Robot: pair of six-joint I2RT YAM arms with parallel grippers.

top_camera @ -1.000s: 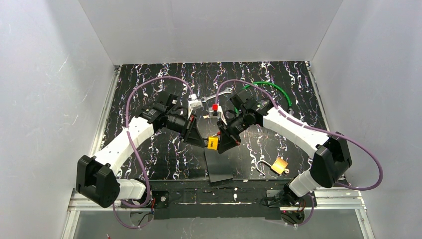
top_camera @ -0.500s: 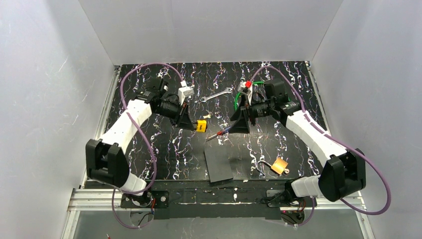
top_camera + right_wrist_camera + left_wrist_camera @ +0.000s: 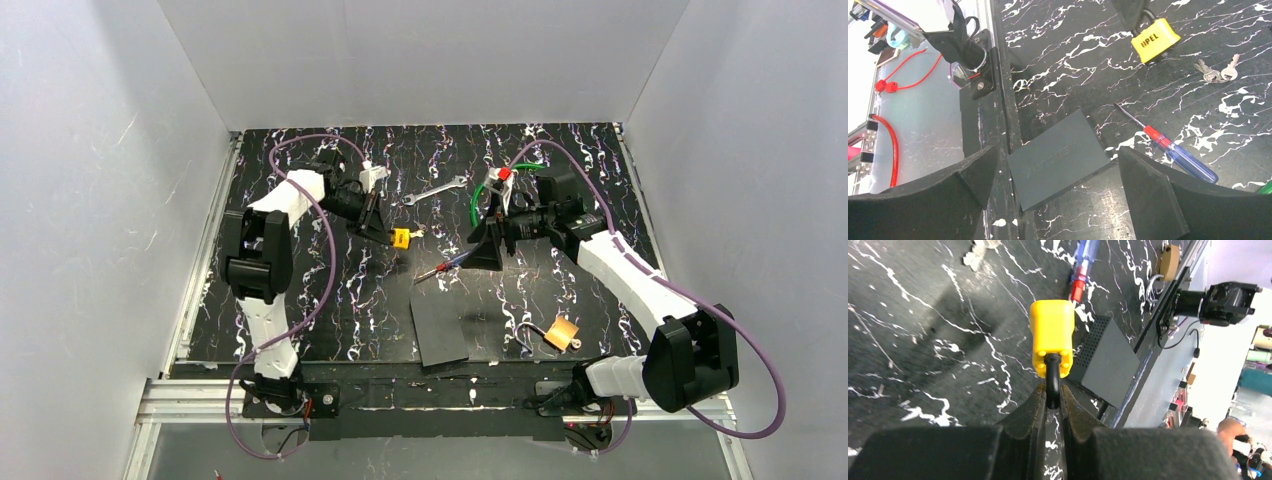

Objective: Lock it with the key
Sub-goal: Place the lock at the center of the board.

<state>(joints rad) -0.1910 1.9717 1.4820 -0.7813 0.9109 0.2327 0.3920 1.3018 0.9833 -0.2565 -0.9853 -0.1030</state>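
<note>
Left wrist view, yellow padlock [image 3: 1051, 335], shackle half hidden inside left pincer [image 3: 1050, 392]

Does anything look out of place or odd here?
Yes: the keys lie loose on the table, not in any lock. The left fingers pinch the yellow padlock by its shackle; the right fingers stand open, holding nothing.
</note>
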